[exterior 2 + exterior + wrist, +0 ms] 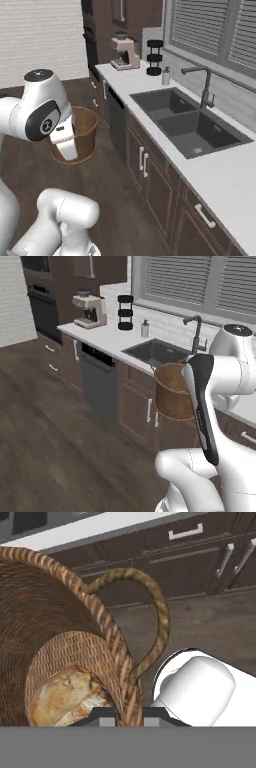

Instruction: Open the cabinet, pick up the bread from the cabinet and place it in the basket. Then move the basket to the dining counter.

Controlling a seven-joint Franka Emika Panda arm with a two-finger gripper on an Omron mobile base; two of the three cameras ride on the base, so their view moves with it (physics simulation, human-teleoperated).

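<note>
Bread (pixel 67 694) inside basket (pixel 60 637), rim in pincer (pixel 130 711).

basket (pixel 60 627): coarse woven wicker, coppery brown, rough ribbed weave, with a twisted rope-like loop handle (pixel 155 612)
bread (pixel 67 694): matt tan-golden crust, floury and cracked
worktop (pixel 220 175): smooth pale stone look, matt
sink (pixel 187 122): dark grey, smooth, dull sheen
tap (pixel 202 87): dark metal, satin
lower cupboards (pixel 150 175): dark brown wood grain with brushed silver metal handles
floor (pixel 55 441): dark wood planks, slight gloss
robot arm (pixel 235 366): glossy white plastic shell
</note>
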